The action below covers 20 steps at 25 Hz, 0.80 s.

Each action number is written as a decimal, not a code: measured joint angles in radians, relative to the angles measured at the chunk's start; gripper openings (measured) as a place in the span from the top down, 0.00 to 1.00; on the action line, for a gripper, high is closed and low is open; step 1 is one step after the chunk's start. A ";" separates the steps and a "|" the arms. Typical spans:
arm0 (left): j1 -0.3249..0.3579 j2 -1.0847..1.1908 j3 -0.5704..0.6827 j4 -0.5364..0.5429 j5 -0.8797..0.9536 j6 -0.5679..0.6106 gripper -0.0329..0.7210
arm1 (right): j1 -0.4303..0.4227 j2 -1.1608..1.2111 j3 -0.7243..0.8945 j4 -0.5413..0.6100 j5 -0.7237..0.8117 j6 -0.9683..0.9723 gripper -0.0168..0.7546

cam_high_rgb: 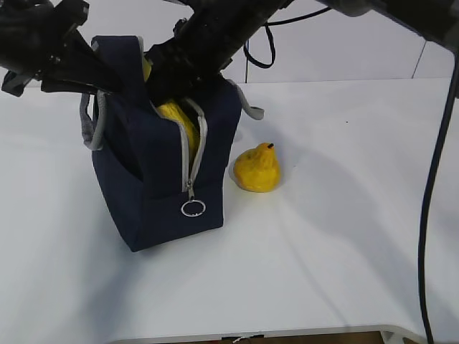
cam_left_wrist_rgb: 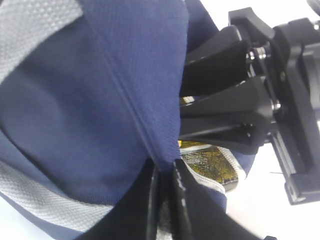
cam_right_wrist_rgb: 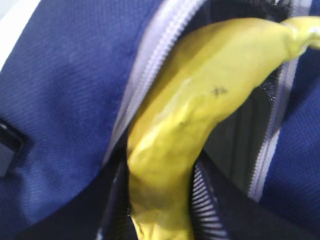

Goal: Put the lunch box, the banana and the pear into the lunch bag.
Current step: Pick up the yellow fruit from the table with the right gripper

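The navy lunch bag (cam_high_rgb: 154, 186) stands on the white table, its zipper open at the top. My left gripper (cam_high_rgb: 86, 68) is shut on the bag's fabric edge (cam_left_wrist_rgb: 165, 165) at its upper left and holds the opening wide. My right gripper (cam_high_rgb: 176, 68) is shut on the yellow banana (cam_right_wrist_rgb: 200, 115) and holds it in the bag's opening; the banana also shows in the exterior view (cam_high_rgb: 179, 118). The pear (cam_high_rgb: 259, 168) sits on the table just right of the bag. The lunch box (cam_right_wrist_rgb: 240, 150) shows as a dim ribbed surface inside the bag under the banana.
The zipper's ring pull (cam_high_rgb: 193, 208) hangs at the bag's front. A grey handle (cam_high_rgb: 90, 125) hangs at the bag's left. A black cable (cam_high_rgb: 434, 179) runs down the right side. The table's front edge (cam_high_rgb: 287, 333) is near.
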<state>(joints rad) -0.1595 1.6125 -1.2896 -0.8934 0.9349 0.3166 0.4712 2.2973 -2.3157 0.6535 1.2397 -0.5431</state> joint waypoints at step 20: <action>0.000 0.000 0.000 -0.001 0.000 0.000 0.96 | 0.047 0.004 0.002 -0.108 0.000 0.002 0.63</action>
<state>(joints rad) -0.1595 1.6125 -1.2896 -0.8939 0.9349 0.3166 0.5180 2.3011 -2.3135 0.5454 1.2397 -0.5412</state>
